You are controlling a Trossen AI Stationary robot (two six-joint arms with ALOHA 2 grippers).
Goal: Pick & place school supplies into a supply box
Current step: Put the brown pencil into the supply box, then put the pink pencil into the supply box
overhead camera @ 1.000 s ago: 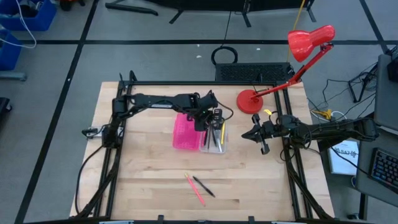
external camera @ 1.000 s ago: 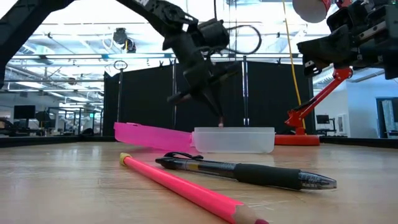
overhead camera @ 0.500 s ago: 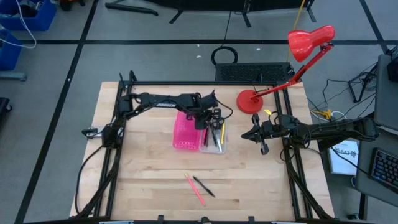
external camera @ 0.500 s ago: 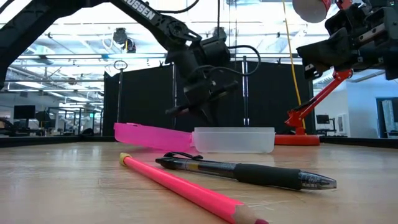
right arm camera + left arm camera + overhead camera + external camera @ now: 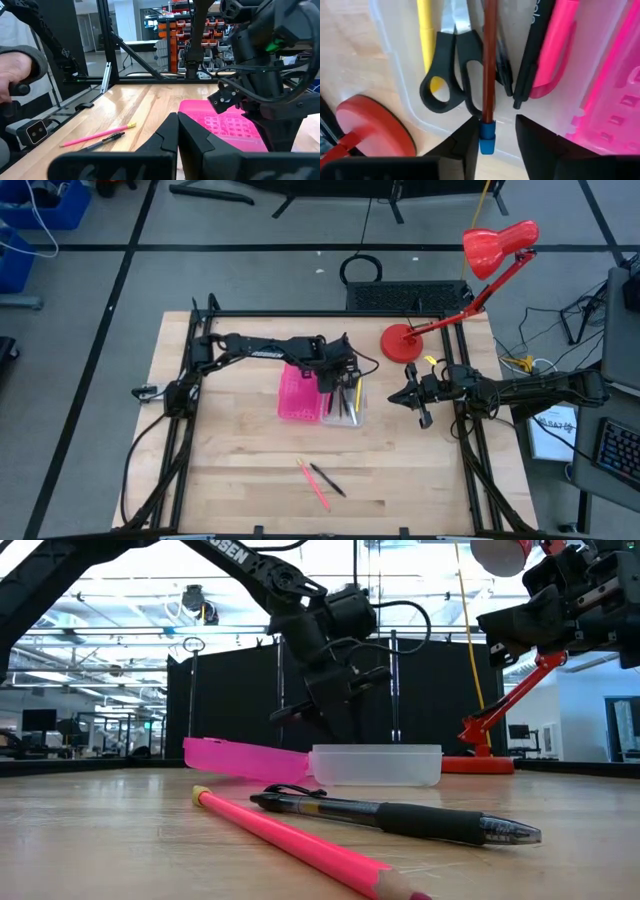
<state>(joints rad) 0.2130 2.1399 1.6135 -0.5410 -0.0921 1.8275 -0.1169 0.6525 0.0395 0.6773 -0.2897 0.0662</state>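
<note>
My left gripper hangs open over the clear supply box, fingers pointing down. In the box lie a yellow pencil, black-handled scissors, a black pen, a pink pen and a brown pencil. The brown pencil's blue end shows between my fingers. A pink pencil and a black pen lie on the table near the front edge. My right gripper hovers shut at the right, holding nothing. My left gripper stands open from above with the brown pencil's blue end close beside one finger. I cannot tell whether that finger touches it. The pencil lies along the supply box's floor next to the scissors.
A bright pink dotted tray lies against the supply box's left side. A red desk lamp stands with its base at the far right of the table. Bare wood spreads left and in front of the trays.
My left gripper has shifted a little toward the table's right over the supply box and has opened, letting go of the brown pencil, which now lies in the box. The right arm has kept still.
</note>
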